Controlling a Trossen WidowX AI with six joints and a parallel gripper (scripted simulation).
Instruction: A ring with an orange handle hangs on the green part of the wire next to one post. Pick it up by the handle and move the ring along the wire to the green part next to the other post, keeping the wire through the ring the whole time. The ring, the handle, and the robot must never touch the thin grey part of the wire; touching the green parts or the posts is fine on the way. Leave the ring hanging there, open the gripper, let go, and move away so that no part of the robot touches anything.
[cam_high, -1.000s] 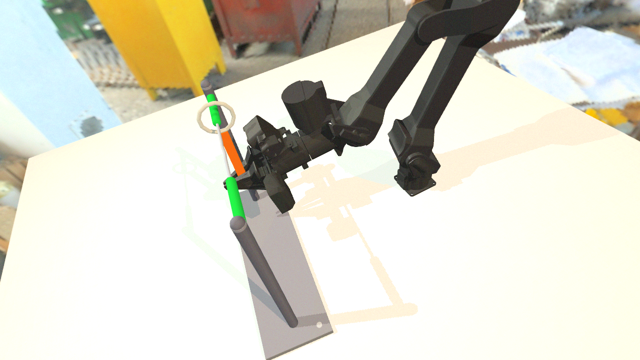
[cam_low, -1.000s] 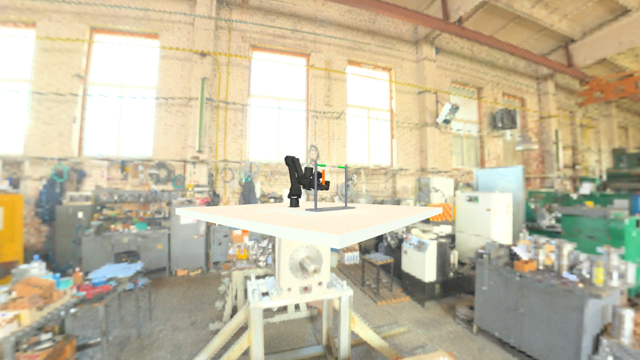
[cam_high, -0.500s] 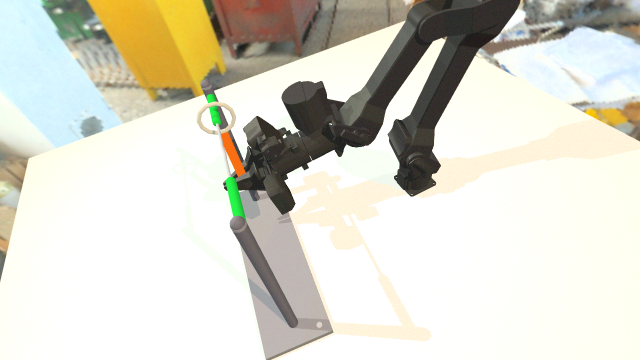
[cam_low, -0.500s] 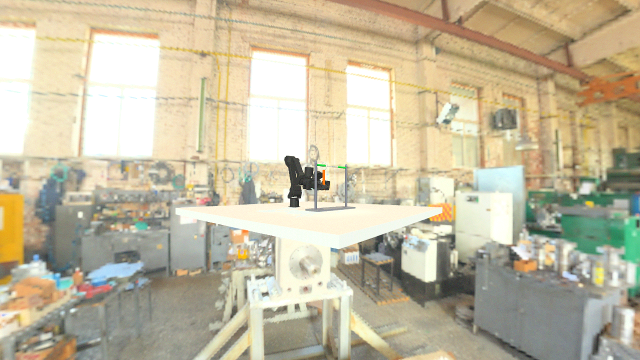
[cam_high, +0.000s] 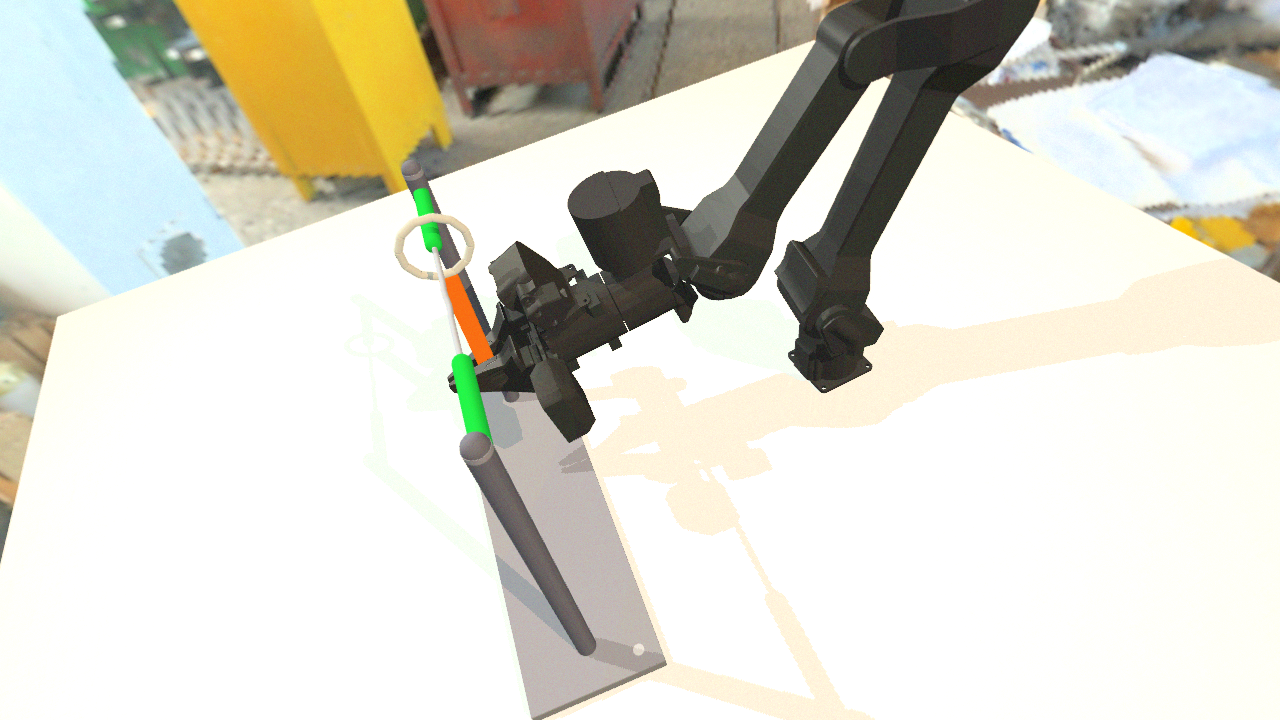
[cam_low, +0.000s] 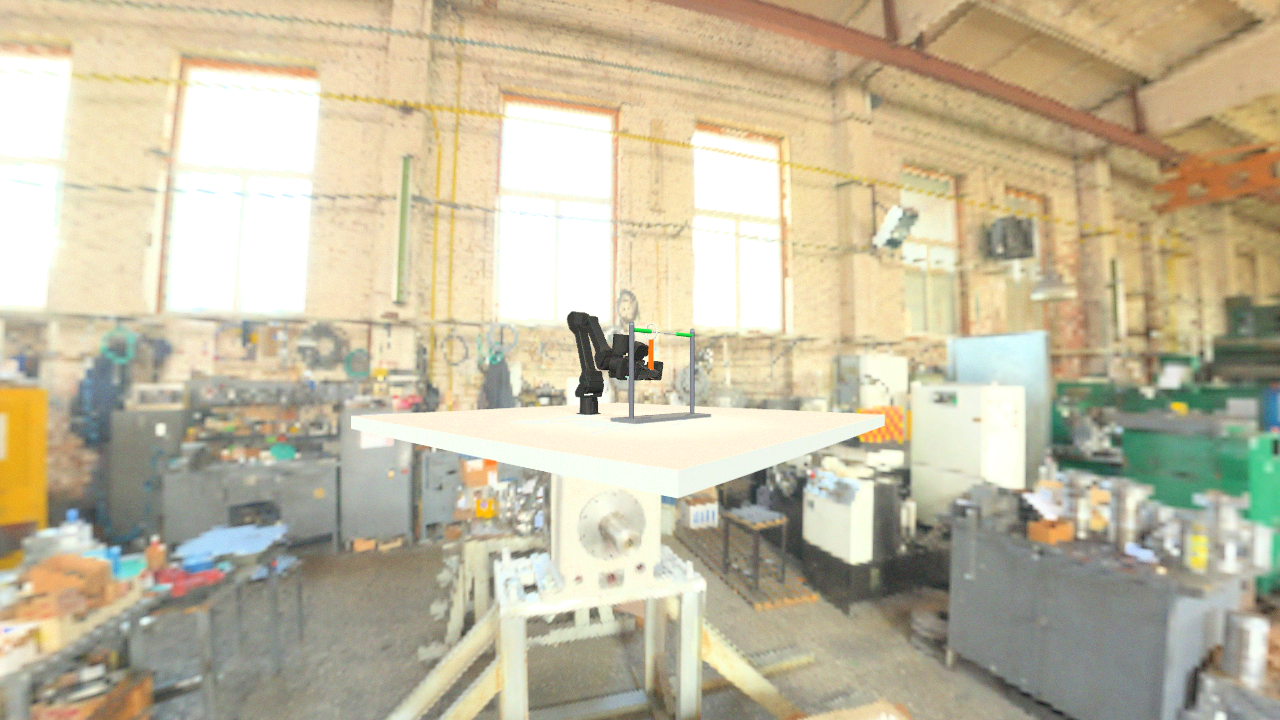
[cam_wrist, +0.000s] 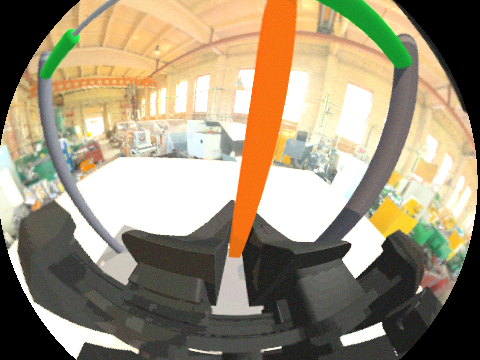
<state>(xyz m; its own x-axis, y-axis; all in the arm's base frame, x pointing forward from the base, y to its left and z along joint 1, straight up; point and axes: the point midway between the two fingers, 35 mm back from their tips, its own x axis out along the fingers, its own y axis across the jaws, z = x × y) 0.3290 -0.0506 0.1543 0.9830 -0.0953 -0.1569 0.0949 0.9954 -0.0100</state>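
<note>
The pale ring (cam_high: 399, 247) is around the wire at the inner end of the far green part (cam_high: 424, 204) (cam_low: 639, 330) (cam_wrist: 370, 30), where the thin grey part (cam_high: 454, 331) begins. I see no plain contact with the grey part, but cannot tell the exact gap. The orange handle (cam_high: 469, 317) (cam_low: 651, 353) (cam_wrist: 270, 100) hangs down from the ring. My gripper (cam_high: 476, 372) (cam_low: 657, 367) (cam_wrist: 236, 204) is shut on the handle's lower end, below the wire. The other green part (cam_high: 470, 394) (cam_low: 683, 334) (cam_wrist: 61, 52) is bare. The ring is out of the wrist view.
The near post (cam_high: 537, 546) (cam_low: 691, 376) (cam_wrist: 52, 135) and the far post (cam_high: 412, 171) (cam_low: 631, 376) (cam_wrist: 395, 140) stand on a grey base plate (cam_high: 581, 537) on the pale table (cam_high: 1029, 537). My gripper is between the posts, with the arm reaching in from the robot's base.
</note>
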